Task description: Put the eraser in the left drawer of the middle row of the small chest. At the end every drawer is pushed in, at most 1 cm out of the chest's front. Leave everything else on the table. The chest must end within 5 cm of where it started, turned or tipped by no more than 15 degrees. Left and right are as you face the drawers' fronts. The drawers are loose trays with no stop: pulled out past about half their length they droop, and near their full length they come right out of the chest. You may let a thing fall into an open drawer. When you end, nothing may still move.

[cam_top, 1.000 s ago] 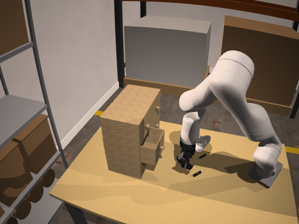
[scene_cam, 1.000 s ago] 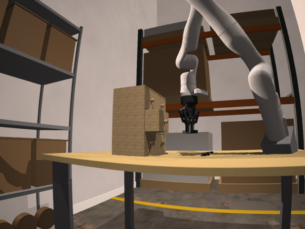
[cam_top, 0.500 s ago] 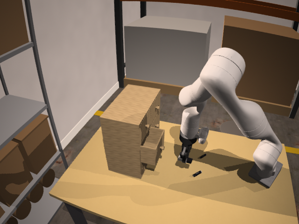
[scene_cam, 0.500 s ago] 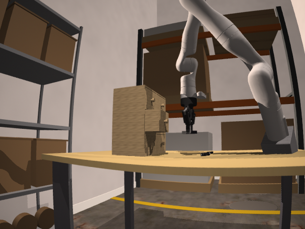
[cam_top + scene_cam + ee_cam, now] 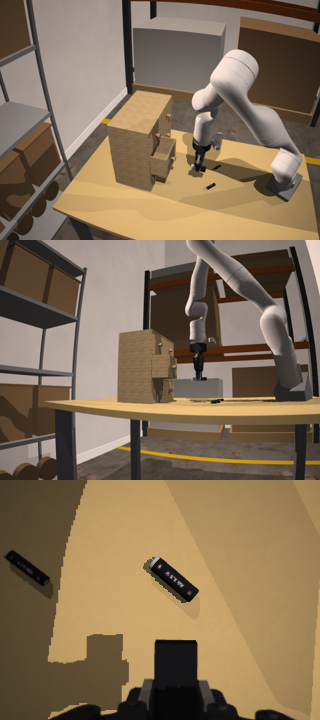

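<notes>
The pincer (image 5: 198, 167) (image 5: 198, 377) (image 5: 175, 696) is narrow around the dark-sleeved eraser (image 5: 203, 169) (image 5: 203, 378) (image 5: 175, 660), above the counter (image 5: 180, 214) (image 5: 180, 411) (image 5: 115, 580); its pale end is hidden from the wrist view. The open drawer's (image 5: 158, 165) (image 5: 160, 366) floor is hard to make out.

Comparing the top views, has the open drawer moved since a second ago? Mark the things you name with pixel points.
No visible shift: the open drawer (image 5: 161, 165) (image 5: 160, 366) juts out of the chest (image 5: 131, 155) (image 5: 134, 369) about as far as before, its front no nearer or farther.
</notes>
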